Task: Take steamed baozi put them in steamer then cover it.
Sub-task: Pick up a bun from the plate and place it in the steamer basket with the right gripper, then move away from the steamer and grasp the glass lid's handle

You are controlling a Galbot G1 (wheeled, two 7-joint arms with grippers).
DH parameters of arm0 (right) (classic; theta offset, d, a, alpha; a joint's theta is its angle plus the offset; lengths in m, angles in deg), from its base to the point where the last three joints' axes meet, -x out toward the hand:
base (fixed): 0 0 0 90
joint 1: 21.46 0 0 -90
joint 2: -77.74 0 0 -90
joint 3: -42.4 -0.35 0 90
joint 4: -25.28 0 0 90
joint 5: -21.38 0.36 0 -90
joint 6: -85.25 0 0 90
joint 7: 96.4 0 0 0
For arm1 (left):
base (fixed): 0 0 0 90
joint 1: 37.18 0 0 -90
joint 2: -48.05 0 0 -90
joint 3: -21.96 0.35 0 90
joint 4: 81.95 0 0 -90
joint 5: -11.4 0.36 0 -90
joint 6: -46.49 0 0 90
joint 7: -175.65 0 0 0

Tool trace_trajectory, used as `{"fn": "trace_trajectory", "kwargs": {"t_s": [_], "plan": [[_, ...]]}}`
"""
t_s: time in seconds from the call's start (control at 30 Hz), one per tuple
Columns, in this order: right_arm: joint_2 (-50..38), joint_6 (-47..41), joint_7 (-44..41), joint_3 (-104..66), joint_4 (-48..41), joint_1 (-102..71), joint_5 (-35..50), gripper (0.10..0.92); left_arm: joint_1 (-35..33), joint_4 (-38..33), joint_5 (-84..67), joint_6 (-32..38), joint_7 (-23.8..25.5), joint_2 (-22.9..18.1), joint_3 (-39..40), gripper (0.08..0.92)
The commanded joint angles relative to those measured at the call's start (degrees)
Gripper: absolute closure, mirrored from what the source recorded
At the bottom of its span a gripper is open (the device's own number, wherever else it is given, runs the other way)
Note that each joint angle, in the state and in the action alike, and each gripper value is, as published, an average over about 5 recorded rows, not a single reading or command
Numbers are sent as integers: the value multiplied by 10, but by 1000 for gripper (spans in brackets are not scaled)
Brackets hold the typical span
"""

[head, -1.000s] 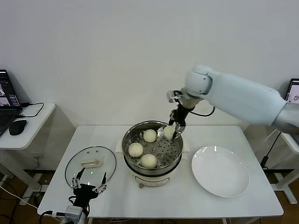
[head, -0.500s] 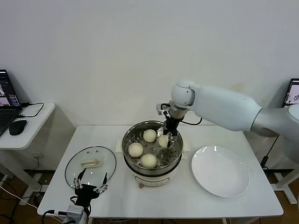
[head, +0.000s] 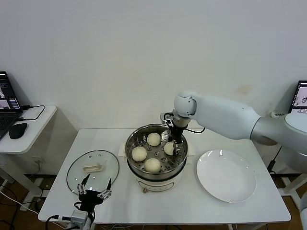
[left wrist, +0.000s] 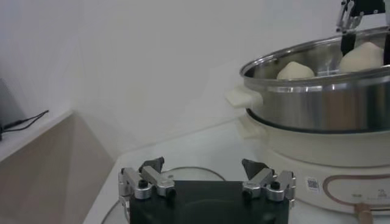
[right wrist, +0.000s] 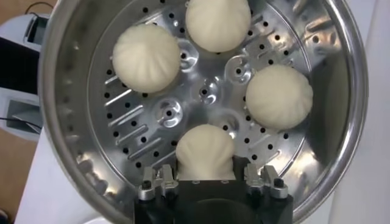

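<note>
The steamer (head: 178, 165) stands mid-table, its perforated tray (right wrist: 207, 91) showing. Three baozi lie loose on the tray (head: 153, 139) (head: 139, 153) (head: 152, 165); they also show in the right wrist view (right wrist: 146, 58) (right wrist: 217, 23) (right wrist: 278, 96). My right gripper (head: 170, 145) is low inside the pot at its right side, opening around the fourth baozi (right wrist: 205, 149), which sits at tray level. The glass cover (head: 92, 167) lies flat on the table left of the steamer. My left gripper (left wrist: 203, 168) is open and empty, low at the cover's near edge.
An empty white plate (head: 226, 175) lies right of the steamer. A side table (head: 36, 125) with a laptop and mouse stands at the far left. The steamer's steel wall (left wrist: 323, 103) rises ahead and to the right of the left gripper.
My right gripper has moved left and down from the steamer's far right rim into the pot, carrying the fourth baozi to the tray. The left arm has barely shifted.
</note>
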Motion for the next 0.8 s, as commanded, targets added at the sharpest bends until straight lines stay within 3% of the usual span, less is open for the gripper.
{"fn": "trace_trajectory", "kwargs": {"t_s": [0.03,0.27,0.5,0.8], "plan": [[-32,-2,-5,-19,25,11,2,275,0,4,1,1,0,-3,1,177],[-127,-9,22,-127,84,20,34,204,-1,9,-7,21,-8,-9,2,177],[-245,-32,263,-276,190,-72,161,202,-1,-8,-47,38,-23,-8,5,177],[-341,47,508,-649,318,-461,171,203,15,-10,-60,47,-53,-12,2,177]]}}
